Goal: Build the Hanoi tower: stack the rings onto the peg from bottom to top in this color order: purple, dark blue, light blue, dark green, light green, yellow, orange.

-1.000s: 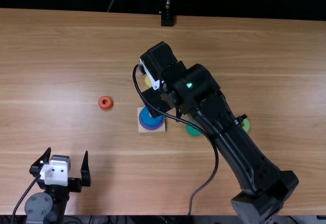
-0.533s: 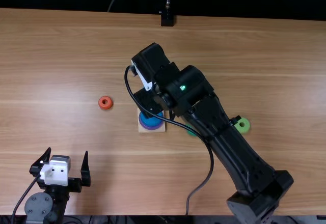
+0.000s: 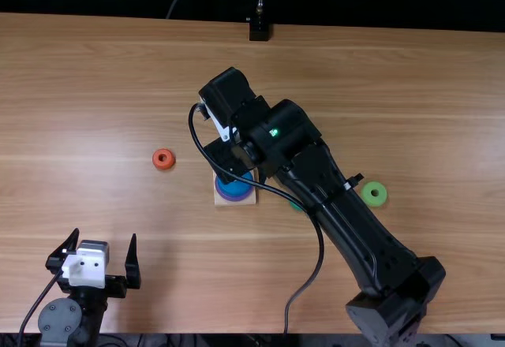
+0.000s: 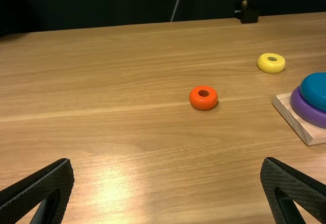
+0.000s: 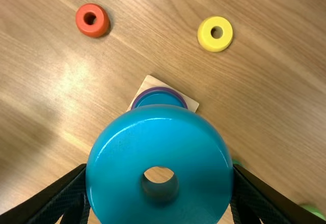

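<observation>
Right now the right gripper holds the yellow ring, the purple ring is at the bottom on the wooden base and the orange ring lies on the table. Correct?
No, wrong ring: the right gripper holds the light blue ring, per the right wrist view. Purple ring at the bottom on the wooden base and orange ring on the table: both right.

On base (image 3: 218,200): lower ring (image 4: 304,109), upper ring (image 4: 316,89) atop
Left of base: left ring (image 3: 163,166)
Beyond base: far ring (image 4: 270,67)
Right of base: inner ring (image 3: 296,207), then outer ring (image 3: 374,203)
In right gripper (image 3: 225,160): held ring (image 5: 160,132)
</observation>
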You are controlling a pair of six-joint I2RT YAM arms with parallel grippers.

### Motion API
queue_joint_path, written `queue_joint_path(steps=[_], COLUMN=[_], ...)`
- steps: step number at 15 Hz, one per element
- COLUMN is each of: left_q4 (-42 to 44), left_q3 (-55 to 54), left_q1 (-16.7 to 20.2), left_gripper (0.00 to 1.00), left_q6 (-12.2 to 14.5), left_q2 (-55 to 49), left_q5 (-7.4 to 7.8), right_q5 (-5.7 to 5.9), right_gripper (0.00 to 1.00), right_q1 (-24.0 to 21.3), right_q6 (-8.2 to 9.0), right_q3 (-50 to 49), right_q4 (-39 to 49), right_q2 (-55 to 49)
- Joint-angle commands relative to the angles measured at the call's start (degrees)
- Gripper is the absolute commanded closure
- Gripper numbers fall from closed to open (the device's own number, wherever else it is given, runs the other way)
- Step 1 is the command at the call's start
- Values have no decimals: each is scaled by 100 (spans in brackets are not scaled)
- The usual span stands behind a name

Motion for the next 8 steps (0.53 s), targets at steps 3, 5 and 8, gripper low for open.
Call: queue_joint_path(steps=[3, 5, 8], left_q4=[-492, -503, -503], left_q3=[-578, -578, -578], left_q1=[43, 43, 43], left_gripper=[0, 0, 0], left_q6=[51, 51, 51], left_q2=[-67, -67, -67], left_q5=[91, 91, 91], right_q5=[-30, -30, -30], right_gripper=[100, 100, 100], right_q1=[2, 2, 2], right_q6=[26, 26, 15], right_q3=[59, 59, -20], right_q4=[-12, -23, -12], right_q2=[125, 169, 195])
